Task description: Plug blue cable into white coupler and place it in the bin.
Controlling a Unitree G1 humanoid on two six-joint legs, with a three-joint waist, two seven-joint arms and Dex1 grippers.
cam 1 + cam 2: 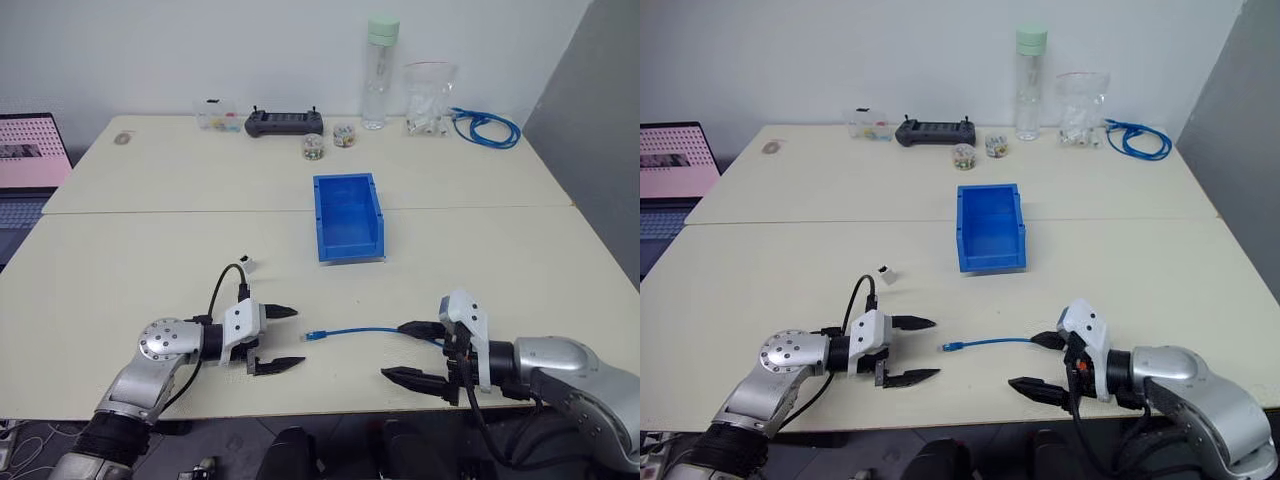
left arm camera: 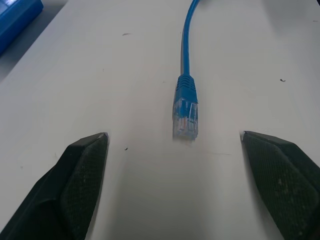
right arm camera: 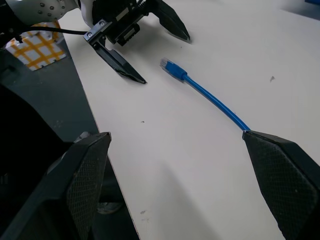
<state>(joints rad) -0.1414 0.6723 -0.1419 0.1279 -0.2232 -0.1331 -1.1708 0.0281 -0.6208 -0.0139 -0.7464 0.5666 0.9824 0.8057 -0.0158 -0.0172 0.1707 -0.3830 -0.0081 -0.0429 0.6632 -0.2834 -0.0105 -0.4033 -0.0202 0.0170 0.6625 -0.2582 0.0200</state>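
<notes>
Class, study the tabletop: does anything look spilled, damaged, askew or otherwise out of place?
Nothing stands out. The blue cable lies loose and unbroken on the table between both open end effectors; the white coupler sits apart, unplugged, and the bin stands upright. Nothing has spilled.

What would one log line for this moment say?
left tool: open, facing cable plug | right tool: open | blue cable: on table | bin: empty

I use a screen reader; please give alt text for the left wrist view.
A thin bright blue cable lies on the pale table, its clear plug tip pointing between the open left end effector's two black fingers, untouched.
</notes>
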